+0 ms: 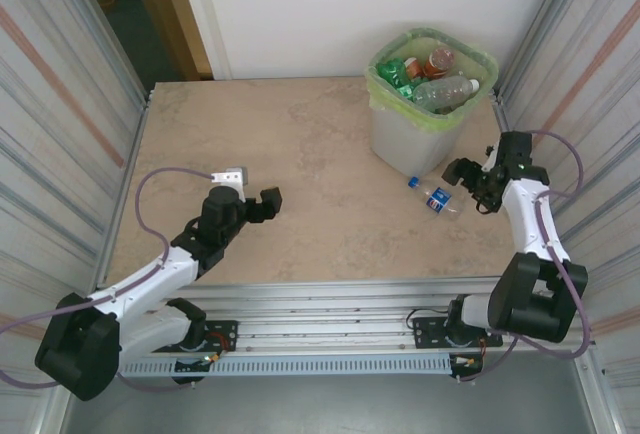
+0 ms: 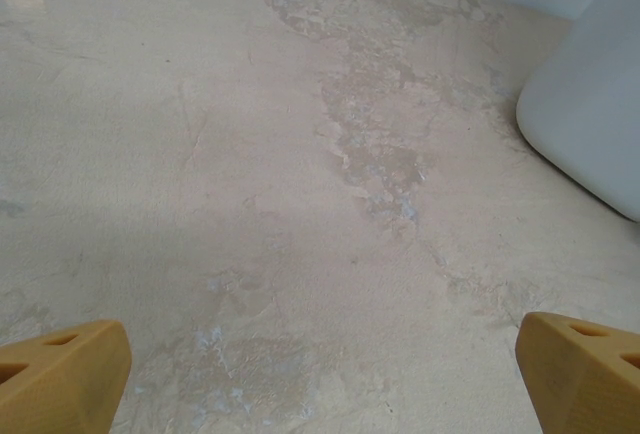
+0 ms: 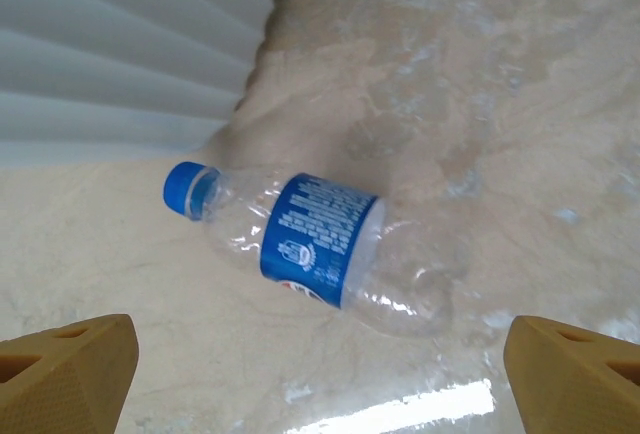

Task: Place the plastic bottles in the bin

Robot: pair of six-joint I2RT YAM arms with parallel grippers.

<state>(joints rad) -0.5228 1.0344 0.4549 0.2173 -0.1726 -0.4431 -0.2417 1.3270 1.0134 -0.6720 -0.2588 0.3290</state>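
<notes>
The bin (image 1: 405, 139), lined with a green bag (image 1: 378, 79), is filled with plastic bottles (image 1: 437, 79), perhaps five. One blue-capped bottle (image 3: 310, 244) is seen lying on the table (image 1: 300, 144) just beside it, before the right gripper (image 1: 466, 186), which is spread wide and empty. The left gripper (image 1: 262, 204) is also held open.

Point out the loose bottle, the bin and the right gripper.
loose bottle (image 3: 322, 242), right wrist view, on its blue label.
bin (image 1: 405, 139), top external view, on its grey front wall.
right gripper (image 3: 320, 354), right wrist view, midway between its fingertips.
</notes>
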